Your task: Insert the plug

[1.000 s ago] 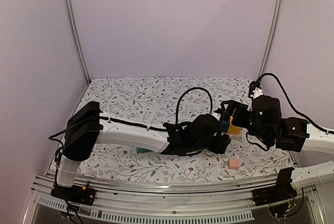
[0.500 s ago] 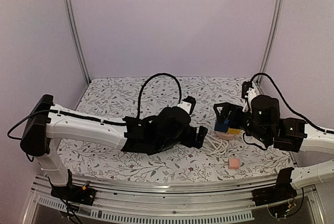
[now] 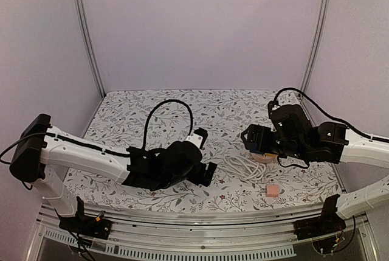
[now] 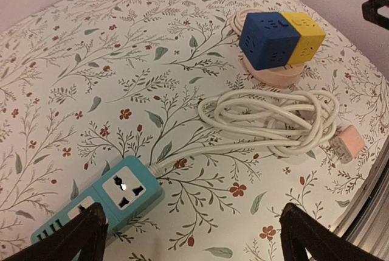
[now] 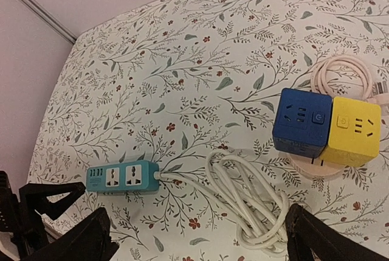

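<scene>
A teal power strip [image 4: 115, 197] with white sockets lies on the flowered table, also in the right wrist view [image 5: 121, 177]. Its white cable [image 4: 273, 118] lies coiled to the right and ends in a pink plug [image 4: 347, 143], which lies loose on the table [image 3: 273, 190]. My left gripper [image 4: 194, 240] is open and empty above the strip's cable end; the left arm hides the strip in the top view. My right gripper [image 5: 200, 243] is open and empty, high above the coil [image 5: 249, 203].
A blue and yellow cube socket [image 4: 281, 37] stands on a round pink base [image 4: 273, 77] at the right, with a pink cable [image 5: 343, 72] looped behind it. The table's front edge runs close to the pink plug.
My left gripper has drawn back to the left, away from the cube socket, and now hangs over the teal strip. My right gripper has shifted a little left and down.
</scene>
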Controlling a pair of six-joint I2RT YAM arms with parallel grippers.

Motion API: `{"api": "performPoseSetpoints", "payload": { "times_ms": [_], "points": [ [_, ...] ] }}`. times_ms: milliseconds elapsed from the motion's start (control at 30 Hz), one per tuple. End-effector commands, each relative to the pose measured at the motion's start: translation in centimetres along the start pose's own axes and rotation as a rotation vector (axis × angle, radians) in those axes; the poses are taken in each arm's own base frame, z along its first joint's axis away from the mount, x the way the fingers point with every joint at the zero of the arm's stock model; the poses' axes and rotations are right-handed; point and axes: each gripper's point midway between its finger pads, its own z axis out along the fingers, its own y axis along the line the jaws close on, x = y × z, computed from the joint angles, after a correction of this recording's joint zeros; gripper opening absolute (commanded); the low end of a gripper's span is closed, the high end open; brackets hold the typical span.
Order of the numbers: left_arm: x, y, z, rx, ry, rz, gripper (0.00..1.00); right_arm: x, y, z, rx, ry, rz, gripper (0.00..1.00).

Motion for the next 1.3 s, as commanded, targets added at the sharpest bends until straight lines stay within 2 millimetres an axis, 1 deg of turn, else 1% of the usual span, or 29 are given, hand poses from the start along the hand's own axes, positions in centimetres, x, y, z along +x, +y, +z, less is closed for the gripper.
{"api": "performPoseSetpoints", "payload": {
  "times_ms": [0,67,133,167,300,367,433,567,633,733,867,1000,1267],
  "points": [
    [0.7,-0.1,-1.2,0.048,0.005,0.009,0.98,4.8,-4.1,-0.1,0.182,0.195,0.013,0.99],
    [0.8,0.1,-1.7,0.06,0.007,0.002,0.97,6.5,-5.4,-0.1,0.219,0.25,0.037,0.99],
    [0.3,-0.1,-2.3,0.093,-0.023,-0.026,0.97,8.1,-6.4,-0.4,0.229,0.293,0.071,0.99],
    [0.4,-0.1,-2.6,0.105,-0.029,-0.032,0.97,8.7,-6.9,-0.5,0.232,0.31,0.086,0.99],
    [0.9,0.3,-3.2,0.128,-0.035,-0.051,0.96,10.6,-8.6,-1.5,0.245,0.357,0.14,0.99],
    [1.2,0.1,-3.7,0.169,-0.033,-0.07,0.95,11.3,-9.3,-1.9,0.257,0.375,0.163,0.99],
    [1.0,-0.4,-4.4,0.2,-0.031,-0.071,0.93,12.1,-10.0,-2.0,0.263,0.386,0.185,0.99],
    [0.4,0.4,-5.5,0.18,-0.07,-0.073,0.92,13.6,-10.9,-2.1,0.283,0.425,0.196,0.99],
    [0.4,0.7,-5.7,0.174,-0.077,-0.073,0.91,14.0,-11.6,-2.2,0.321,0.442,0.18,0.99],
    [0.3,0.6,-6.0,0.185,-0.08,-0.078,0.91,14.9,-12.8,-2.2,0.381,0.468,0.159,0.99],
    [0.3,0.6,-6.1,0.19,-0.081,-0.079,0.89,16.2,-13.7,-1.8,0.405,0.495,0.143,0.98],
    [0.3,0.7,-6.2,0.191,-0.083,-0.074,0.88,17.2,-14.5,-1.2,0.413,0.502,0.126,0.89],
    [0.3,0.6,-6.3,0.204,-0.087,-0.072,0.87,17.4,-15.5,-0.5,0.431,0.468,0.1,0.86]
  ]
}}
